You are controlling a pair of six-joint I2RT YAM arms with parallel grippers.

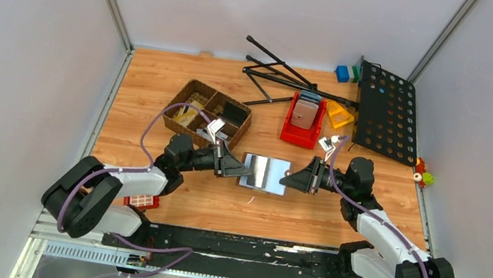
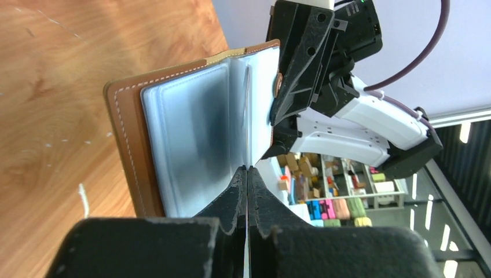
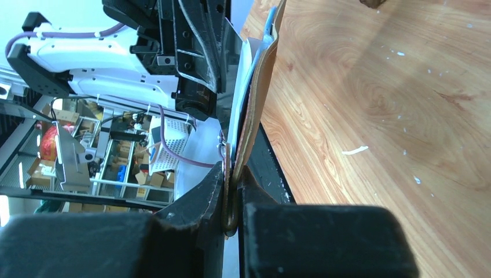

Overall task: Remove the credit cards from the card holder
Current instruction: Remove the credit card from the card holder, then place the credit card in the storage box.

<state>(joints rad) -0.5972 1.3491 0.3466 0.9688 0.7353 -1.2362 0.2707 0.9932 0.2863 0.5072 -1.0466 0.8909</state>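
Note:
The card holder (image 1: 264, 172) hangs open above the table between my two grippers, silvery sleeves facing up. In the left wrist view its brown cover (image 2: 124, 127) and pale sleeves (image 2: 197, 139) stand on edge. My left gripper (image 2: 247, 169) is shut on a thin sheet seen edge-on, which looks like one of the sleeves. In the right wrist view the pale sleeves lie beside the brown cover (image 3: 257, 98). My right gripper (image 3: 234, 171) is shut on the holder's brown leather edge. From above, the left gripper (image 1: 245, 171) and right gripper (image 1: 286, 180) face each other.
A wicker basket (image 1: 208, 111) stands behind the left arm. A red bin (image 1: 303, 121) holding a pinkish slab sits at the back, with black stand legs (image 1: 287, 80) and a perforated black panel (image 1: 387, 114) to the right. A red gridded block (image 1: 142, 201) lies by the left base.

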